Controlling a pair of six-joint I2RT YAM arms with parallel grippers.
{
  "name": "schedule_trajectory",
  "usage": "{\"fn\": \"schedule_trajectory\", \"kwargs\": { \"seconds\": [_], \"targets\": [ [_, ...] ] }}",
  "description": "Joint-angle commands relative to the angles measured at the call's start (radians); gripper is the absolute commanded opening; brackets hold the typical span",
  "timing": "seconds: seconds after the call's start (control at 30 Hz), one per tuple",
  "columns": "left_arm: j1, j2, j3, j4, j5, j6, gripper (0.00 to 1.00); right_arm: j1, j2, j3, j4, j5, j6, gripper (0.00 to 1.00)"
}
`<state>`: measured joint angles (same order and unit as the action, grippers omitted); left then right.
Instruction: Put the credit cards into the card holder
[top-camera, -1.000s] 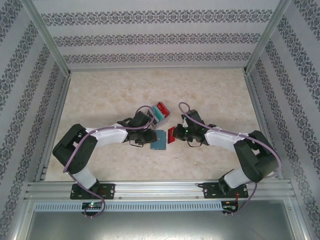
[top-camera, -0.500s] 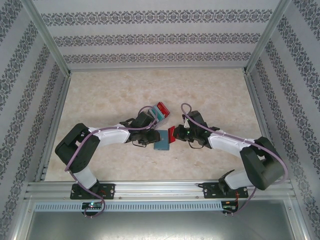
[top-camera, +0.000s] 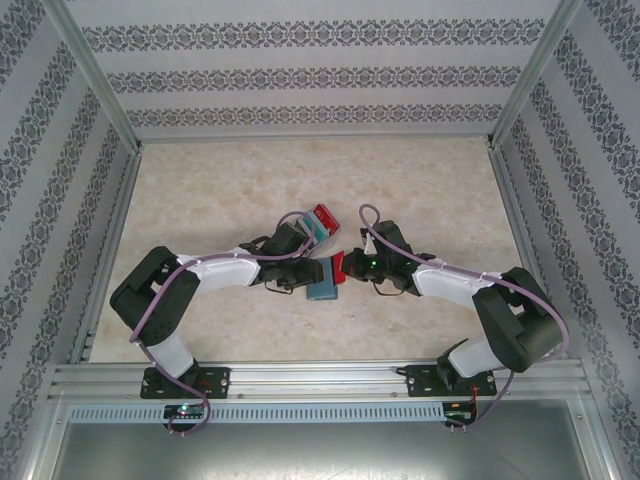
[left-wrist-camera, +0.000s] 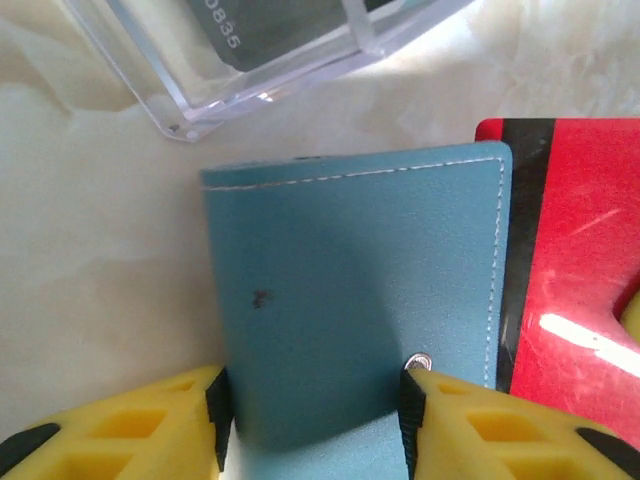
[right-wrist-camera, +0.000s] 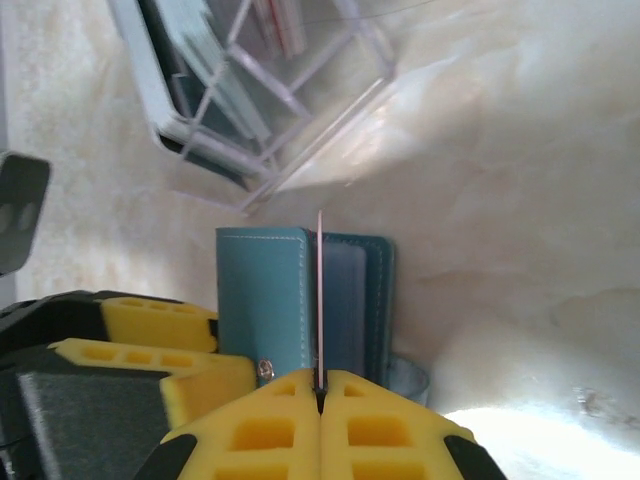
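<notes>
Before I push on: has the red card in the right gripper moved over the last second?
Yes. Against the unmoved clear box, the red card has edged left in the top view, and now overlaps the card holder's right edge.

Bright, even light overhead. Glare whitens the counter (right-wrist-camera: 520, 440) and streaks the red card (left-wrist-camera: 590, 340); the clear box (right-wrist-camera: 300, 130) blurs.

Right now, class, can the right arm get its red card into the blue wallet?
Probably yes. The right gripper pinches the red card edge-on at the open fold of the wallet; the left gripper straddles the flap beside it, not blocking the gap.
</notes>
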<state>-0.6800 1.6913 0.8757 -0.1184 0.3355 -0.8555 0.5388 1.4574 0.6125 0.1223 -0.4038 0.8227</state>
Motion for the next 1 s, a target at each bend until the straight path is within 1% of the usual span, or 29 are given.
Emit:
{"fn": "schedule_trajectory", "kwargs": {
  "seconds": [0.0, 0.07, 0.13, 0.27, 0.33, 0.37, 0.5, 0.6, 0.7, 0.77, 0.9, 0.97],
  "targets": [
    [-0.011, -0.031, 0.025, 0.019, -0.017, 0.018, 0.55, -0.003, -0.016, 0.024, 0.062, -0.074, 0.027, 0.0],
    [-0.01, -0.039, 0.022, 0.02, -0.027, 0.021, 0.62, -0.013, -0.016, 0.014, 0.088, -0.08, 0.049, 0.0],
    [-0.01, -0.059, 0.006, 0.039, -0.031, 0.019, 0.64, -0.018, -0.021, 0.01, 0.091, -0.083, 0.058, 0.0],
    [-0.01, -0.095, -0.015, 0.057, -0.048, 0.02, 0.78, -0.031, -0.029, 0.003, 0.097, -0.093, 0.062, 0.0],
    [-0.01, -0.102, -0.015, 0.05, -0.048, 0.023, 0.82, -0.037, -0.024, -0.003, 0.114, -0.108, 0.074, 0.0],
    [-0.01, -0.104, -0.019, 0.056, -0.043, 0.024, 0.82, -0.037, -0.019, -0.003, 0.129, -0.119, 0.081, 0.0],
    [-0.01, -0.081, -0.012, 0.045, -0.036, 0.021, 0.81, -0.04, 0.018, 0.006, 0.164, -0.165, 0.099, 0.0],
    [-0.01, -0.047, 0.008, 0.033, -0.034, 0.017, 0.77, -0.04, 0.04, 0.001, 0.193, -0.18, 0.116, 0.0],
    [-0.01, -0.029, 0.014, 0.038, -0.034, 0.005, 0.7, -0.042, 0.058, -0.004, 0.21, -0.187, 0.129, 0.0],
    [-0.01, -0.028, 0.013, 0.044, -0.038, 0.0, 0.63, -0.043, 0.063, -0.012, 0.227, -0.191, 0.139, 0.0],
    [-0.01, -0.024, 0.015, 0.037, -0.04, -0.004, 0.61, -0.052, 0.085, -0.039, 0.339, -0.236, 0.199, 0.0],
    [-0.01, -0.028, 0.01, 0.041, -0.038, -0.008, 0.62, -0.063, 0.109, -0.053, 0.411, -0.271, 0.244, 0.0]
  ]
}}
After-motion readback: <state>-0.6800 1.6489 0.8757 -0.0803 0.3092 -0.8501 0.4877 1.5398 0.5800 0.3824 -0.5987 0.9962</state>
